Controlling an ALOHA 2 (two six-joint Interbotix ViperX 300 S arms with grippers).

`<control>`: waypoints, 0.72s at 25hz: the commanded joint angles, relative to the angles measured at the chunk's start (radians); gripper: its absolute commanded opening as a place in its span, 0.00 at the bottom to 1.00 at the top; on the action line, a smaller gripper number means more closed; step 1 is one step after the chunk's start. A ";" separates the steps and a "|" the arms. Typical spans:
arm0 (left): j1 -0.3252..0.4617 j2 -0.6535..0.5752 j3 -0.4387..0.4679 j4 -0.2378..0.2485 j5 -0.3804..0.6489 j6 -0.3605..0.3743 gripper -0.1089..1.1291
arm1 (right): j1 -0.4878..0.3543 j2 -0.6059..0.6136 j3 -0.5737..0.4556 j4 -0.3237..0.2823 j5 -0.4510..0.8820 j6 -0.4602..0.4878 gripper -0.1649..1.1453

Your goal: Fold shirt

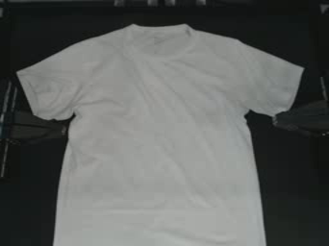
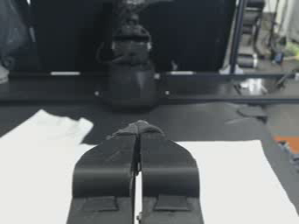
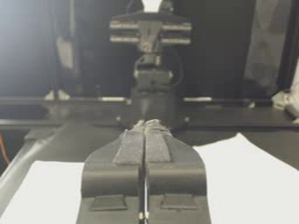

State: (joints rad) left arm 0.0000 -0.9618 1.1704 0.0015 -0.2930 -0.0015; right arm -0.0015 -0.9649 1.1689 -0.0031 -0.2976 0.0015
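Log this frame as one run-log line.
stage: pre-fold | shirt: flat, front up, collar at top, unfolded | left gripper: shut, below left sleeve | right gripper: shut, below right sleeve | contact: none visible

the shirt (image 1: 157, 144) hem is cut off at the top view's bottom edge, well below both grippers.

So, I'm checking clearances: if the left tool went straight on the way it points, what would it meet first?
Probably the right gripper: the left tool, shut at the shirt's side under the sleeve, points across it. Its height above the cloth is unclear.
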 commanded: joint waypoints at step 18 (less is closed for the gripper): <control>-0.014 -0.014 -0.133 -0.006 0.325 -0.005 0.93 | 0.037 -0.084 -0.098 0.000 0.385 0.018 0.73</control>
State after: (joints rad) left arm -0.0092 -0.9925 1.0661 -0.0015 0.0322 -0.0046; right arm 0.0307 -1.0523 1.1091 -0.0276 0.0506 0.0184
